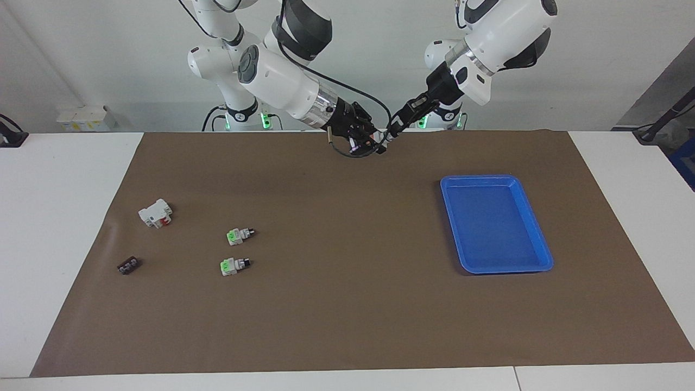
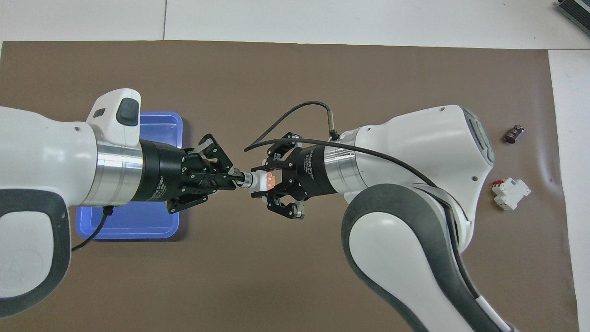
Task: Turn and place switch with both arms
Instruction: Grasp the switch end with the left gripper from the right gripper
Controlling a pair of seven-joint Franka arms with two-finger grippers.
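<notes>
Matt brown mat (image 1: pixel 347 304), glossy blue plastic tray (image 1: pixel 535 231), smooth white arm shells with polished metal wrist rings (image 2: pixel 113 171).

Two white jointed arms with dark grey bands at the elbows. Right arm (image 2: pixel 415 152), lower right of the overhead frame: polished silver wrist ring, black cylindrical gripper base with small white lettering, a thin black cable looping over the wrist. Left arm (image 2: pixel 55 157), lower left: matching silver ring, dark grey oval button on a white wrist housing. Green lights glow at the bases.
</notes>
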